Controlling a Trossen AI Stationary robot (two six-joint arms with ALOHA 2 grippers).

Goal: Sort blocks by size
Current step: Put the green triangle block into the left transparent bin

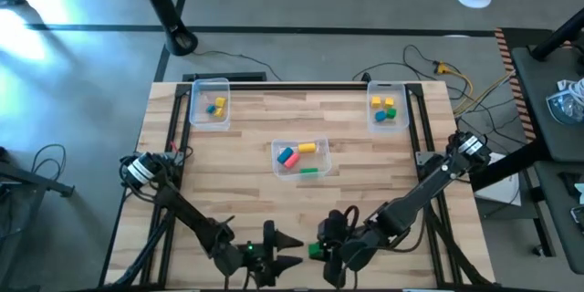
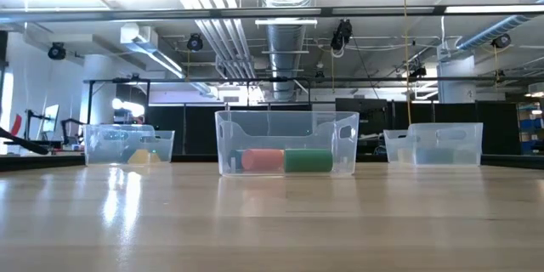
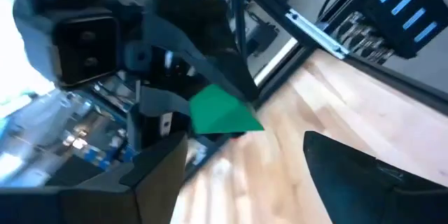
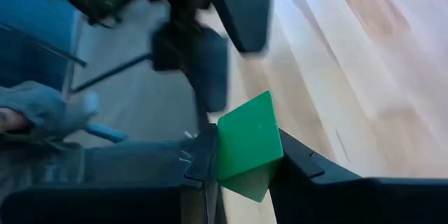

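- Blocks, small solid-coloured pieces: high view shows a green cube block (image 1: 316, 251) at the bench's near edge, clamped in the right gripper (image 1: 327, 254); left gripper (image 1: 276, 254) just beside, fingers spread.
- Low view: red (image 2: 262, 160) and green cylinders in the clear middle bin (image 2: 286, 142).
- Wrist views: cube pinched on flat faces; looks light, rigid, smooth. No readable writing.

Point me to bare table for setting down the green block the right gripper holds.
Free: the wood between the left bin and right bin, and the strips either side of the middle bin. Crowded: the near edge, where the left gripper faces the right gripper clamping the green block.
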